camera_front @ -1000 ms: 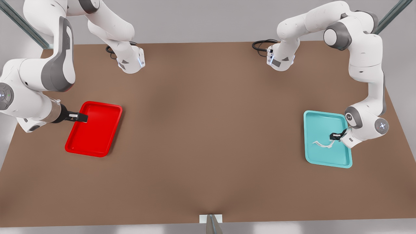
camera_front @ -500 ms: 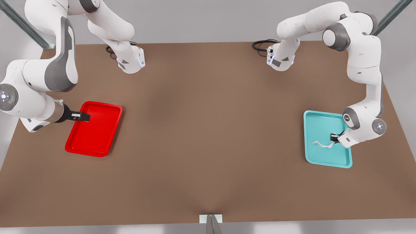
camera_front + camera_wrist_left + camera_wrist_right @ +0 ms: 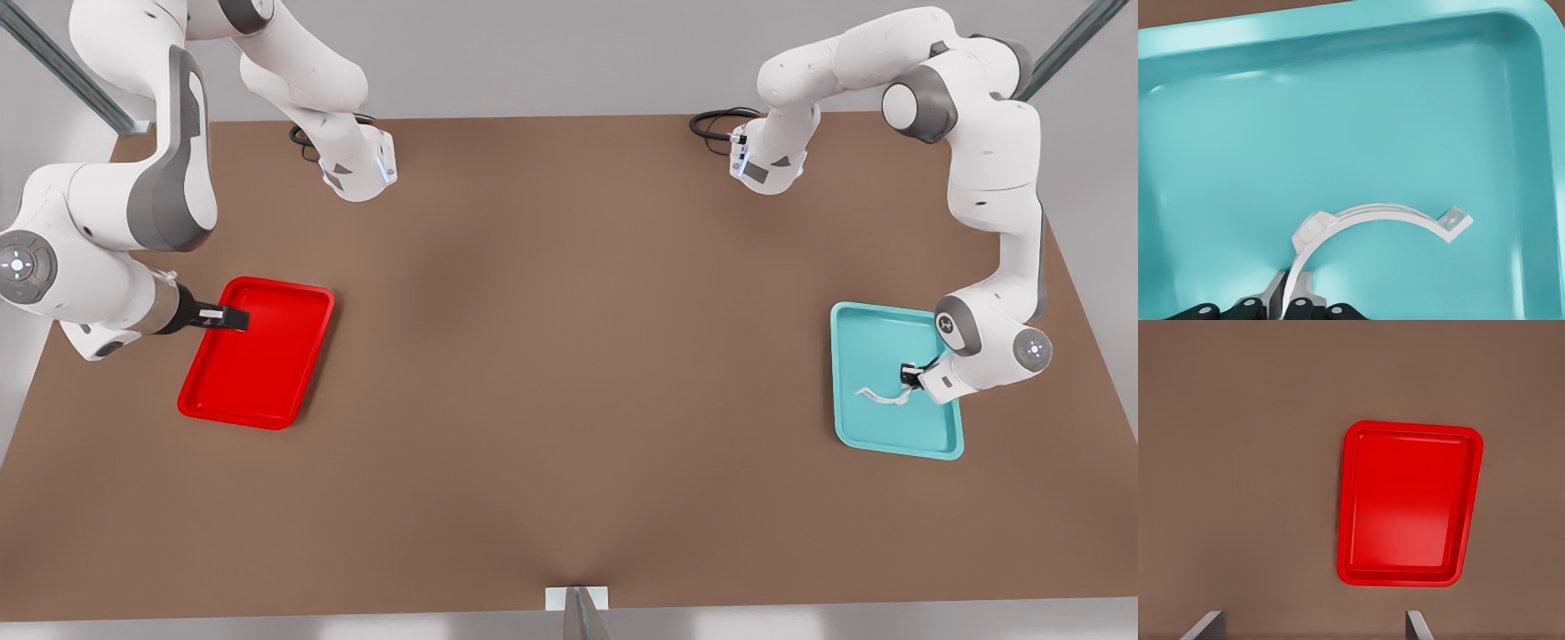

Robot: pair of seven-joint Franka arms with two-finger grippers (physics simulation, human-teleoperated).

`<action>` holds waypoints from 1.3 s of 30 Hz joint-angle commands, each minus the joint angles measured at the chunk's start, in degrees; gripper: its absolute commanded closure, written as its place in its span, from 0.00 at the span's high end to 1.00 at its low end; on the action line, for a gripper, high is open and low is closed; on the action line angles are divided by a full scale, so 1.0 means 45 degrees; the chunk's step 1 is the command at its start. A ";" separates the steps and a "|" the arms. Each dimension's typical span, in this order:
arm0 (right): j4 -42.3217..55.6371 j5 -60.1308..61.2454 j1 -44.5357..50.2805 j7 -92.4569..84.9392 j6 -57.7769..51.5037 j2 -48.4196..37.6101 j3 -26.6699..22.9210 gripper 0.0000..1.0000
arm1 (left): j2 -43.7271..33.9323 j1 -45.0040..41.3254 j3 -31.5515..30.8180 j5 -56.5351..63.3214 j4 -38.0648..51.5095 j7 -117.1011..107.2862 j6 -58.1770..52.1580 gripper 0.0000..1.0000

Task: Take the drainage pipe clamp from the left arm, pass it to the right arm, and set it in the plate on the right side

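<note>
The drainage pipe clamp (image 3: 880, 396) (image 3: 1371, 217), a thin white C-shaped strip, lies inside the teal tray (image 3: 889, 338) (image 3: 1338, 100) at the front view's right. My left gripper (image 3: 907, 377) (image 3: 1288, 300) is low in that tray. It is shut on one end of the clamp, with the strip pinched between its fingers. The plate (image 3: 267, 373) (image 3: 1405, 507), a bright red tray, sits at the front view's left with nothing in it. My right gripper (image 3: 236, 317) (image 3: 1313, 620) hovers open over the far part of the plate's left rim, fingertips wide apart.
Both arm bases stand at the table's far edge, each with a black cable loop (image 3: 711, 124) (image 3: 307, 142) beside it. A small white bracket (image 3: 576, 597) sits at the middle of the front edge. Bare brown tabletop (image 3: 569, 356) lies between the two trays.
The left arm's wrist has sunk and shifted slightly over the teal tray, with the clamp staying about where it was. The right gripper has crept a little further over the plate's rim.
</note>
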 commanded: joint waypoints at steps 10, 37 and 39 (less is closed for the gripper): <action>-0.0015 0.0004 0.0000 0.0020 -0.0006 -0.0012 0.0006 1.00 | -0.0072 -0.0137 0.0020 0.0136 0.0026 0.0342 -0.0032 0.21; 0.0219 0.0141 0.2440 -0.6012 0.2747 0.3209 0.0240 1.00 | 0.0807 -0.9530 -0.2304 0.0175 0.5591 -1.8015 -0.2668 0.21; 0.0512 0.0122 0.3066 -0.9157 0.4291 0.4303 0.0240 1.00 | 0.1139 -1.0097 -0.2285 0.0155 0.6295 -1.9012 -0.2805 0.21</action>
